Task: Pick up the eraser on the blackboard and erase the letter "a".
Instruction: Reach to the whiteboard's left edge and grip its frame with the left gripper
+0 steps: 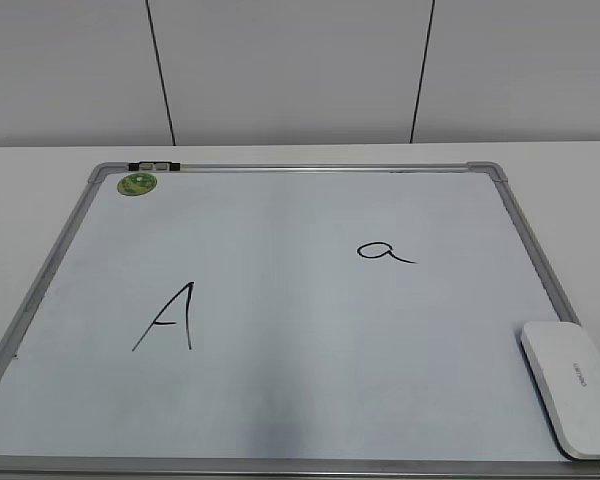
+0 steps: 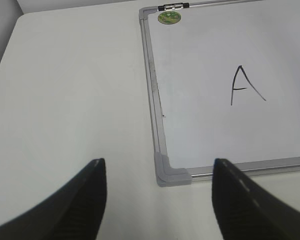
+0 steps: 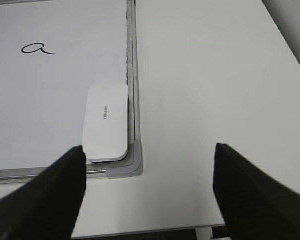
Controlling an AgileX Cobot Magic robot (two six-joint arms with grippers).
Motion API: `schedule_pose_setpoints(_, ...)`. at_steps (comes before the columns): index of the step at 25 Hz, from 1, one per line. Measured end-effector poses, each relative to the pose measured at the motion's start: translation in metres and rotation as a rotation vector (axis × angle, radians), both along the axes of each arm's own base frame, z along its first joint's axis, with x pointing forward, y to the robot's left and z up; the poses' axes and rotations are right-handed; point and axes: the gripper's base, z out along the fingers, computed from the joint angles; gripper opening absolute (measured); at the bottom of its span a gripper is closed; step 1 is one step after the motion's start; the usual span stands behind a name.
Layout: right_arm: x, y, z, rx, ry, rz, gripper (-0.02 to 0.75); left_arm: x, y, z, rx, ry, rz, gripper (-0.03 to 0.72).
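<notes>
Exterior view shows no arms at all. Wrist cams do: left pincer (image 2: pixel 157 200) and right pincer (image 3: pixel 150 192) both spread wide, eraser (image 3: pixel 107 121) untouched on the blackboard (image 3: pixel 133 75).

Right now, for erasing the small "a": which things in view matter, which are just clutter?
Job:
eraser, near-right board corner
letter "a", intact
blackboard
right gripper, open, nearest the eraser

Ignore:
capital "A"
green magnet
left gripper, open

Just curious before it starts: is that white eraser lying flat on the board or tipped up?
Flat. The eraser lies label-up on the blackboard, against its right frame edge near the corner.
</notes>
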Motion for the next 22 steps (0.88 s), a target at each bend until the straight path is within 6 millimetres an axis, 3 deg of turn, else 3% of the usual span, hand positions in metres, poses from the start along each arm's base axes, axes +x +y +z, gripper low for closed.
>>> schedule_pose_setpoints(22,0.0000,0.0000,0.0000,0.000,0.000,0.000,0.588,0.0000,0.0000,0.0000,0.000,0.000,0.000,0.482)
